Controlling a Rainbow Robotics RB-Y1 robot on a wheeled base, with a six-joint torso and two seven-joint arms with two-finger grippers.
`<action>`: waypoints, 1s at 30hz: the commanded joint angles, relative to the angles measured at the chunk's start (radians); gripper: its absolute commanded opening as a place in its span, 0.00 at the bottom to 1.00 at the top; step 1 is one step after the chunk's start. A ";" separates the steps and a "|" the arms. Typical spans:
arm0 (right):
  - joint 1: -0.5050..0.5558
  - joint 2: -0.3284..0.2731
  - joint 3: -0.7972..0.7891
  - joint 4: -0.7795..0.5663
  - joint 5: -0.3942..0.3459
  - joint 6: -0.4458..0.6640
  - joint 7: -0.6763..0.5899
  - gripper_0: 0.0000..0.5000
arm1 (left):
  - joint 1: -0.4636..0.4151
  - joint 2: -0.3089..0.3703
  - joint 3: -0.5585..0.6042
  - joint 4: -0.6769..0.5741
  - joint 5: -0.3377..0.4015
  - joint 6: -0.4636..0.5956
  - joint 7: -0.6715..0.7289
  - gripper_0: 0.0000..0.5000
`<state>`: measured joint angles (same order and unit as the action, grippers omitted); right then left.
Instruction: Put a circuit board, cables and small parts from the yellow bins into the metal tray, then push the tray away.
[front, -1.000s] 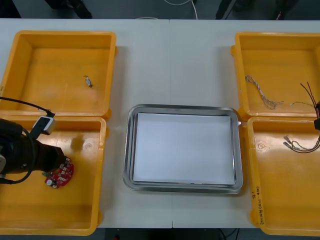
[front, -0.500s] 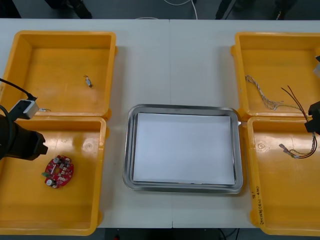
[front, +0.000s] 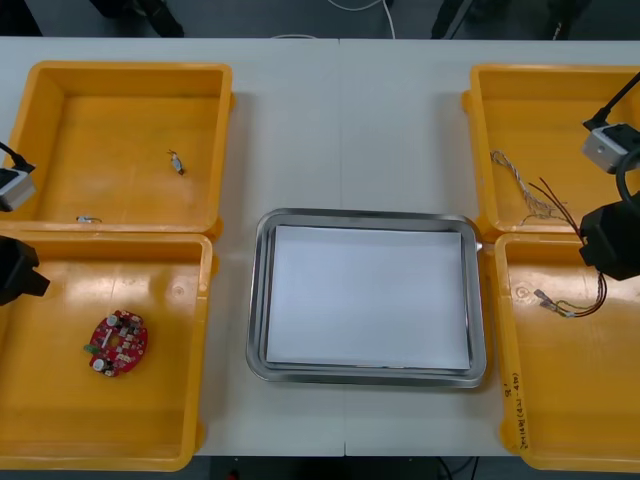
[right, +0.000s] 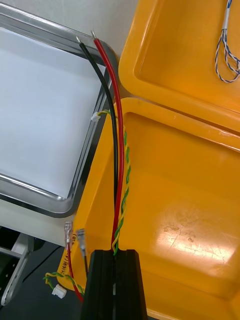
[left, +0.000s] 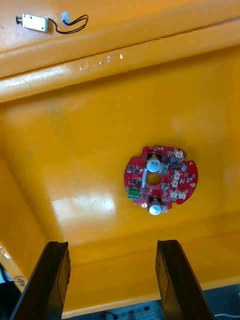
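My right gripper hangs over the inner edge of the near right yellow bin. It is shut on a bundle of cables: one red, one black, and a yellow-green twist. The bundle's loose ends dangle over that bin. The metal tray, white inside, lies between the bins with nothing in it. A round red circuit board lies flat in the near left bin. My left gripper is open above the board, apart from it, at the table's left edge.
A twisted blue and white cable lies in the far right bin. The far left bin holds two small metal parts, one near its front wall. Bare table lies beyond the tray.
The left gripper has drawn back to the left off the circuit board, which stays in the bin. The right gripper has come in from the right edge, carrying the cable bundle.
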<state>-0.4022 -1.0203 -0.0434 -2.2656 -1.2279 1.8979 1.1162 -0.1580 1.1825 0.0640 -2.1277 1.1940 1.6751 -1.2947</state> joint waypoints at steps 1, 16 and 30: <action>-0.030 -0.029 0.031 -0.006 0.025 -0.010 0.040 0.00 | -0.032 0.011 0.034 -0.026 0.013 0.015 -0.103 1.00; -0.030 0.005 0.037 -0.006 0.054 -0.013 0.050 0.00 | -0.029 -0.087 0.057 0.089 -0.010 0.001 -0.015 1.00; -0.066 0.031 0.076 -0.006 0.048 -0.014 0.056 0.00 | 0.031 -0.104 0.115 0.072 -0.071 -0.014 0.313 1.00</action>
<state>-0.4153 -1.0049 -0.0029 -2.2656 -1.1829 1.8928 1.1166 -0.1558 1.0853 0.0990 -2.0338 1.1452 1.6773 -1.0871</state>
